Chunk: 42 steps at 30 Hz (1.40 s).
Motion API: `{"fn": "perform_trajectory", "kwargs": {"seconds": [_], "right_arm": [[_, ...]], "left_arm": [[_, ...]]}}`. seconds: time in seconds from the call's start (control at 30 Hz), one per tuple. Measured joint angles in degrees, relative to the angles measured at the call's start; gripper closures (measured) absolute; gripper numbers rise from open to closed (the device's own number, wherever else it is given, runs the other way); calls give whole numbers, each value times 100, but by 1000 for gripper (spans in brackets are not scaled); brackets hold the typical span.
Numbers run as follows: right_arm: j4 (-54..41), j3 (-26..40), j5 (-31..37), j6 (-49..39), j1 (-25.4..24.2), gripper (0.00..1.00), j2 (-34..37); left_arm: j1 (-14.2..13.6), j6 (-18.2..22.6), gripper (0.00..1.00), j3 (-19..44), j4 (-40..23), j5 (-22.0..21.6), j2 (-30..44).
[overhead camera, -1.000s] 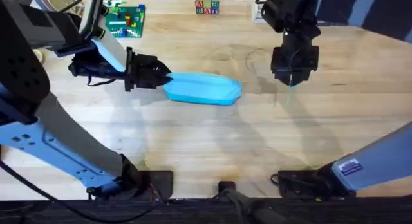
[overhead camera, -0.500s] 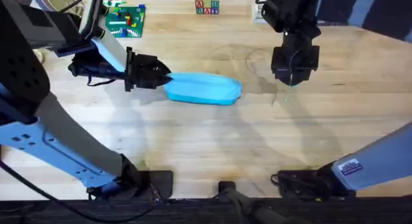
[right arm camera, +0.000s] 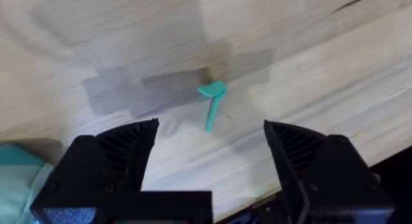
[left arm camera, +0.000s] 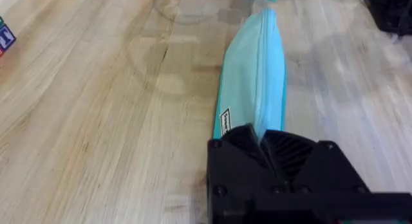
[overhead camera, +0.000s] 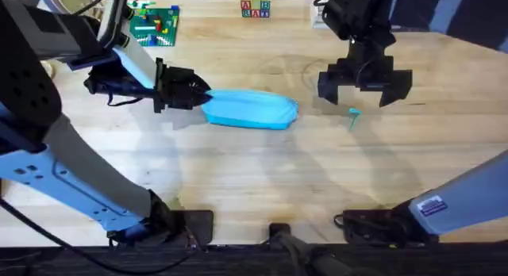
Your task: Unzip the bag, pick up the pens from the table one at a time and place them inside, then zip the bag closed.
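Bag (left arm camera: 254, 82) end inside left claw (left arm camera: 262, 143)

The bag (overhead camera: 250, 109) is showing light blue, with a small white label at its edge. The bench (overhead camera: 254, 181) is showing pale wood with plank grain. A small scrap (overhead camera: 353, 113) is showing teal. Both hands, left (overhead camera: 198, 92) and right (overhead camera: 364, 86), are showing black. A baseplate (overhead camera: 155, 24) is showing green with coloured bricks.

Wooden table (overhead camera: 262, 173) with bag (overhead camera: 250, 109), teal scrap (overhead camera: 353, 114), baseplate (overhead camera: 155, 26)
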Motion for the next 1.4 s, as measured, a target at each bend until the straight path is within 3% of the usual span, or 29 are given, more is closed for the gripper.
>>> {"fn": "perform_trajectory", "kwargs": {"seconds": [0.2,0.47,0.8,1.03,1.07,1.1,1.27,1.4], "right_arm": [[61,-4,-178,0,0,6,-274],[76,-4,-369,-123,68,5,-1438],[131,-4,-876,-979,723,5,-2603],[138,-4,-1524,-1555,1041,5,-2936],[139,-4,-1625,-1625,1058,5,-2949],[140,-4,-1701,-1671,1071,5,-2953],[138,-4,-1980,-1853,1073,5,-2953],[138,-4,-2073,-1952,1073,5,-2953]], "left_arm": [[2,0,959,0,0,0,0],[0,0,959,0,0,0,0],[0,0,959,0,0,0,0],[0,0,958,0,0,0,0],[0,0,927,0,3,-1,0],[2,2,818,0,2,6,0],[35,-1,62,0,3,11,0],[39,0,8,0,28,15,0]]}}
